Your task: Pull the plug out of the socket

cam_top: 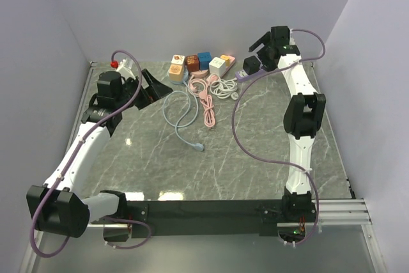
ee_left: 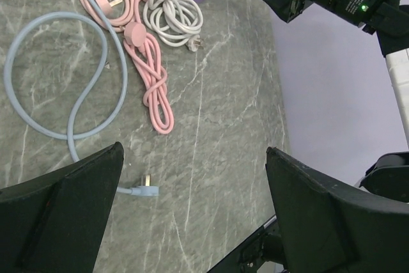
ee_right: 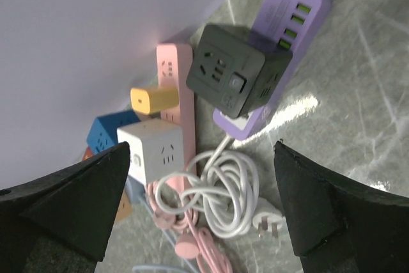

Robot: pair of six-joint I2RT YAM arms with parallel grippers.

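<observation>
Top view: my left gripper [cam_top: 158,89] hangs over the left rear of the table [cam_top: 255,158], and my right gripper [cam_top: 261,48] is above the outlets lined along the back wall. I count three loose cables: one light blue cable [cam_top: 182,119], one pink cable [cam_top: 208,103] and one white cable [cam_top: 223,86].

Left wrist view: the left claw's two fingers [ee_left: 64,215] stand spread wide, with nothing between them.

Right wrist view: the right claw's fingers [ee_right: 70,202] are equally wide apart and empty. Beneath them, one yellow plug [ee_right: 153,98] sits in the pink strip [ee_right: 174,68] beside the wall. One white cube [ee_right: 156,151] and one blue cube [ee_right: 108,129] are just beside it. One dark cube [ee_right: 233,71] sits atop the purple strip [ee_right: 287,14].
</observation>
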